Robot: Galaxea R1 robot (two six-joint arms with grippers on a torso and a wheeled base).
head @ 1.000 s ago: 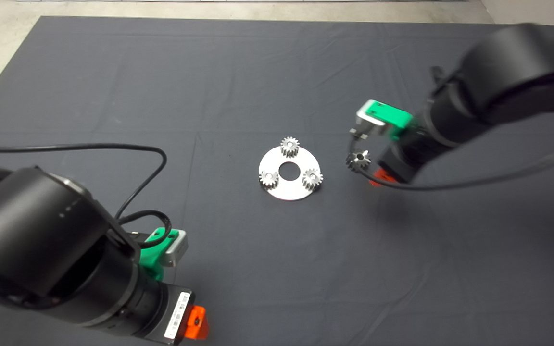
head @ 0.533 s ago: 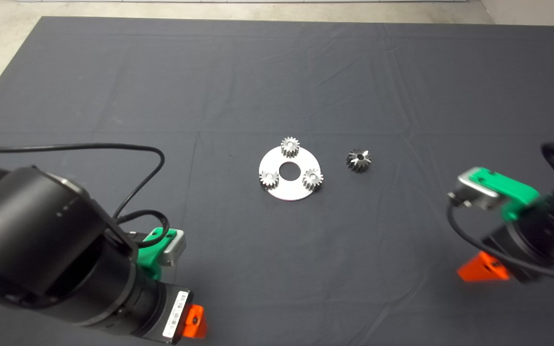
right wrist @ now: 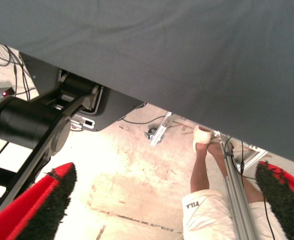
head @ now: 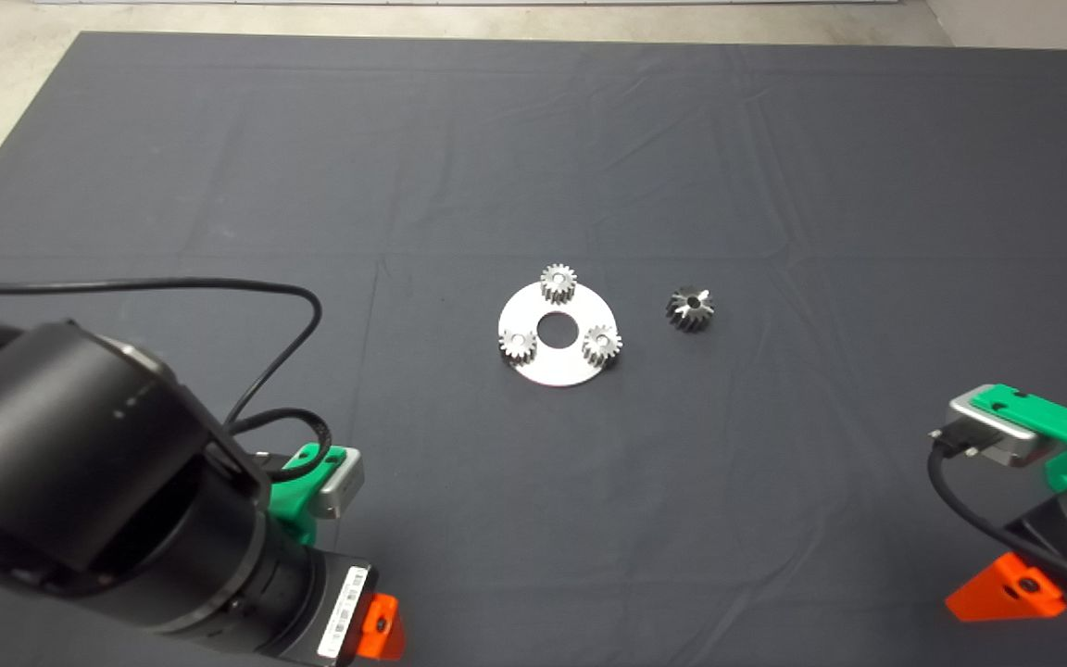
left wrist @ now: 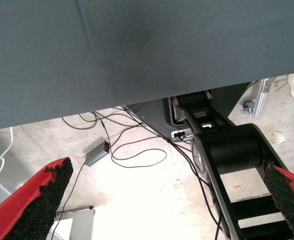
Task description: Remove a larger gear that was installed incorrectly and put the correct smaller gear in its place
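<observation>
Larger gear [head: 691,308], one, lies alone on the dark mat [head: 459,148] just right of the silver disc [head: 557,361], which carries three small gears [head: 558,282]. Left gripper [left wrist: 157,200] and right gripper [right wrist: 162,200] sit parked at the lower corners, fingers spread, empty; a person's leg [right wrist: 201,170] shows beyond the mat.

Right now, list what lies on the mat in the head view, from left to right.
Left pincer → round plate carrying three small gears → larger gear → right pincer.
</observation>
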